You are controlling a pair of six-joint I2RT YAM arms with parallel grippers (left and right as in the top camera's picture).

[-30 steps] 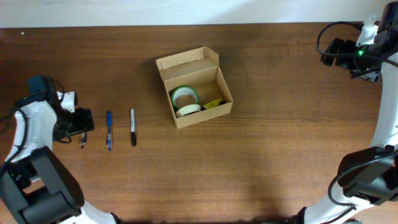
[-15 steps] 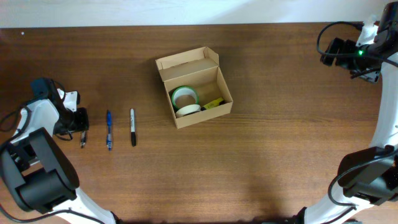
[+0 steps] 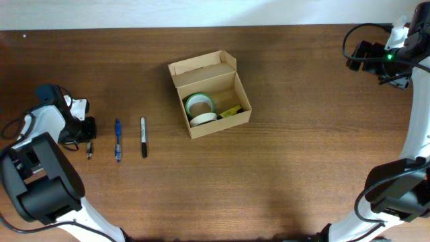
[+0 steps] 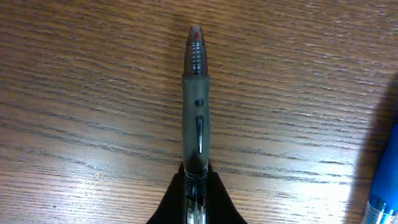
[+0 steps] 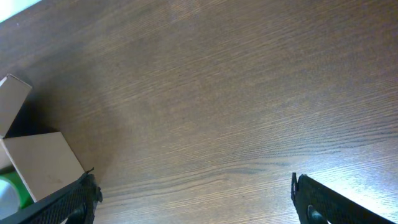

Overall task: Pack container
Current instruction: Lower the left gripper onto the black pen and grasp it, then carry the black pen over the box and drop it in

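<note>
Desk (image 3: 302,134): dark brown wood grain, with a pale strip beyond its far edge.

Since a second ago: the left claw (image 3: 86,131) has closed from wide apart and is now clenched on a grey pen (image 4: 196,106) lying flat at the desk's left end. The blue pen (image 3: 117,140), black marker (image 3: 143,136) and box have not moved.

Right claw (image 5: 193,190): released, fingers spread wide, hanging over bare wood at the far right corner.

Box (image 3: 218,125): plain tan cardboard, left of the desk's centre. Its hinged flap (image 3: 201,67) stands open at the far side. Inside are a green tape roll (image 3: 199,103), a white roll (image 3: 203,119) and a yellow item (image 3: 230,111).
</note>
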